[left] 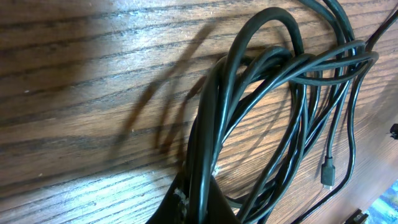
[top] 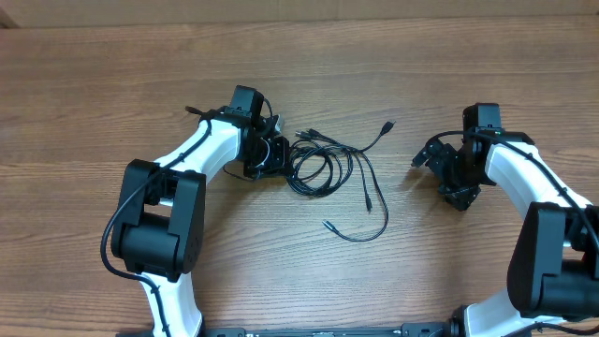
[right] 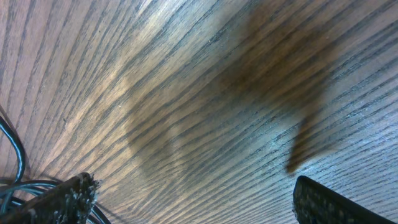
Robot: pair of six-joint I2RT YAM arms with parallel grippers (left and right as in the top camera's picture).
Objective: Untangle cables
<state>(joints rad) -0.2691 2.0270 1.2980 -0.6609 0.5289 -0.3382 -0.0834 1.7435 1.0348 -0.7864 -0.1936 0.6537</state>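
Cables [top: 315,172] are bunched in a loose tangled coil on the table [top: 299,65], between the two arms. Left fingers [left: 171,213] are closed together at the coil's left edge. Right fingers [right: 329,200] are spread wide apart with nothing gripped, held over bare wood to the coil's right. Loose plug ends are trailed out to the right and toward the front.
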